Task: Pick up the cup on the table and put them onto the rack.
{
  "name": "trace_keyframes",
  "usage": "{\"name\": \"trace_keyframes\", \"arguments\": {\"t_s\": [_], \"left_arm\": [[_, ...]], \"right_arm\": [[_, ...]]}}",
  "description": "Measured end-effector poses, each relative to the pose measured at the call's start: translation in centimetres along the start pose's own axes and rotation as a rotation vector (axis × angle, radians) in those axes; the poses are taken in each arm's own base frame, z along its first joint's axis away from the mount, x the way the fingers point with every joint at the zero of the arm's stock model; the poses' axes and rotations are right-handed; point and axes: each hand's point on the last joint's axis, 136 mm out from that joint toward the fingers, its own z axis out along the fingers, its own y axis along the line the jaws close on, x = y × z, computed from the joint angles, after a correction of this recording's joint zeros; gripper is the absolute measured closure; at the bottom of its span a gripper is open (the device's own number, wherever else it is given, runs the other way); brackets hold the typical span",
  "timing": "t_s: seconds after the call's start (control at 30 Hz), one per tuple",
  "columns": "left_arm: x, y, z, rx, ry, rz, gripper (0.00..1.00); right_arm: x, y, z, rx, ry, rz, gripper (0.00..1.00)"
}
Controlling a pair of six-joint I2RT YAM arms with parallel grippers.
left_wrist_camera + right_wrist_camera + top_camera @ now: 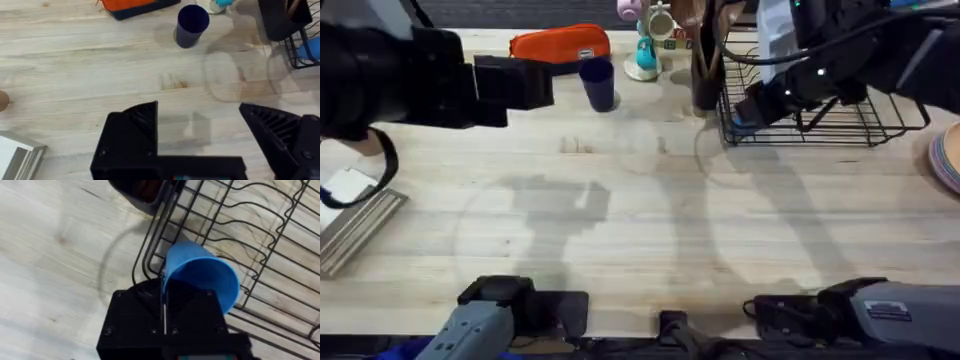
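Right gripper [165, 311] clamped on a light-blue cup [202, 275] over the rack's [880, 122] near-left corner; left gripper [200, 135] wide open, empty, short of the navy cup [191, 25]

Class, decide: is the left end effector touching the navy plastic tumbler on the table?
Apart. In the left wrist view, bare wooden table separates the open left end effector from the navy plastic tumbler.

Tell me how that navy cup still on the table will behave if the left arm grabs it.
The navy cup stands upright with its mouth open and looks like thin plastic, so it is probably light and may flex under a hard squeeze. Its smooth, tapered wall could slip upward between the fingers. Tall with a narrow base, it would likely tip if nudged near the rim. The left gripper is open, well short of it.
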Motion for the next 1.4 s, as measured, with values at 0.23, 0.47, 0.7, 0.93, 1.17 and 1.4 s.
{"name": "trace_keyframes", "arguments": {"t_s": [0.23, 0.47, 0.7, 0.93, 1.17, 1.4], "left_arm": [[0.0, 0.0, 0.0, 0.000, 0.000, 0.000, 0.008], [0.0, 0.0, 0.0, 0.000, 0.000, 0.000, 0.008], [0.0, 0.0, 0.0, 0.000, 0.000, 0.000, 0.008], [0.0, 0.0, 0.0, 0.001, 0.000, 0.000, 0.008], [0.1, 0.0, 0.0, 0.000, 0.003, 0.000, 0.008], [0.2, 0.0, 0.0, 0.000, 0.007, -0.001, 0.008]], "right_arm": [[-0.4, 0.0, 0.3, 0.004, -0.004, -0.007, 0.971], [-0.4, -0.1, 0.3, 0.009, -0.006, -0.007, 0.955], [-0.6, 0.1, 0.2, 0.012, -0.009, -0.016, 0.970], [-2.3, 1.0, 0.2, 0.042, -0.067, -0.064, 0.970], [-1.9, 1.4, 0.4, 0.054, -0.045, -0.090, 0.970], [-0.7, 1.4, 0.4, 0.050, 0.002, -0.094, 0.970]]}}
